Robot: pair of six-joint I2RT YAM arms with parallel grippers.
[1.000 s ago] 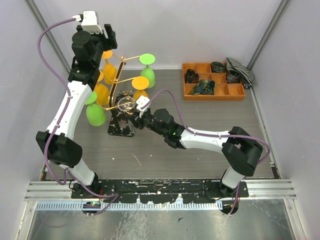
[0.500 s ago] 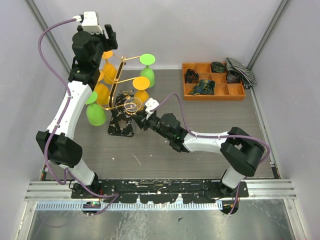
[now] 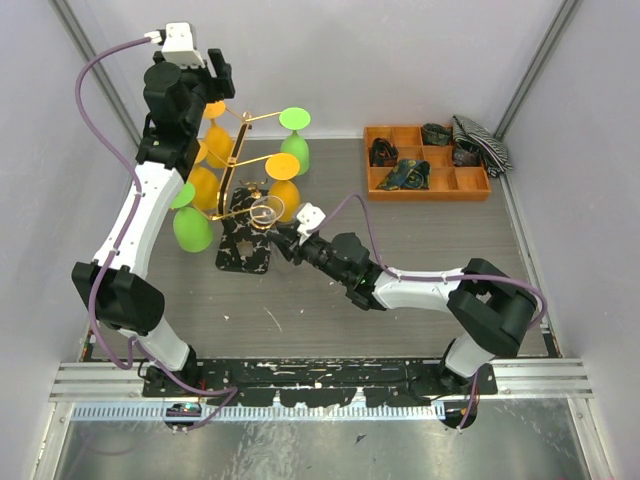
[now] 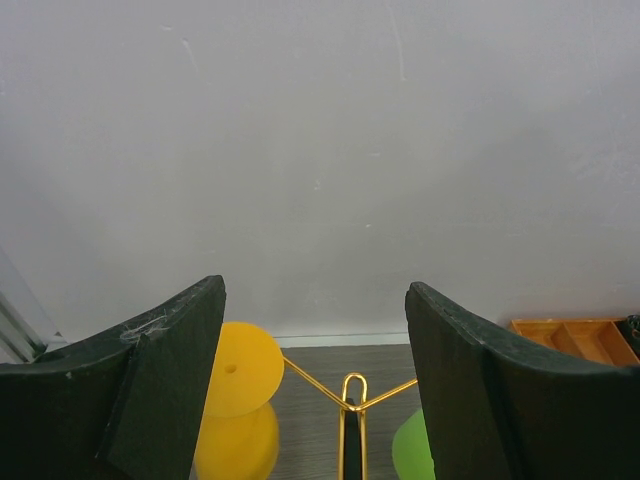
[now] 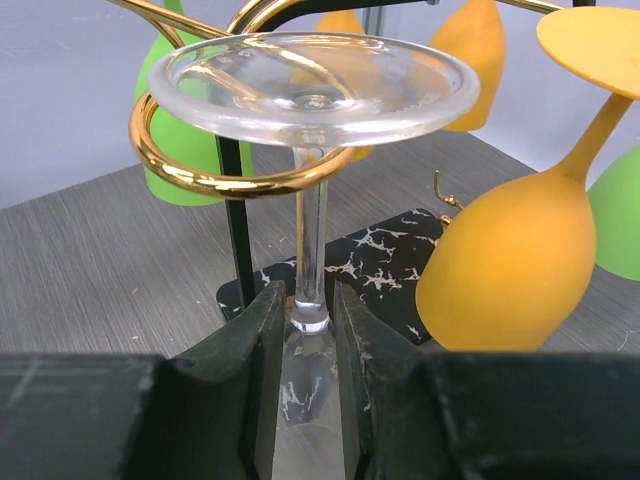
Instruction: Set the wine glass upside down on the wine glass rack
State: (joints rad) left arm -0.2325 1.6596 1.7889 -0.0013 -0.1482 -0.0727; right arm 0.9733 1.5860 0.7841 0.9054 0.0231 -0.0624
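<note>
The clear wine glass (image 3: 265, 211) hangs upside down, its round foot (image 5: 310, 80) lying on a curled gold arm (image 5: 240, 180) of the wine glass rack (image 3: 237, 165). The stem runs down through the ring. My right gripper (image 3: 282, 231) is shut on the glass where stem meets bowl, seen close in the right wrist view (image 5: 308, 300), above the rack's black marbled base (image 5: 400, 250). My left gripper (image 3: 215, 75) is open and empty, high above the rack's top loop (image 4: 352, 400).
Orange glasses (image 3: 283, 165) and green glasses (image 3: 192, 228) hang on the rack's other arms; one orange bowl (image 5: 510, 260) is just right of my right fingers. An orange divided tray (image 3: 425, 160) and a striped cloth (image 3: 480, 140) sit at the back right.
My right gripper has shifted to the right with the clear glass, and its foot now lies over the gold ring. The left arm has not moved.
</note>
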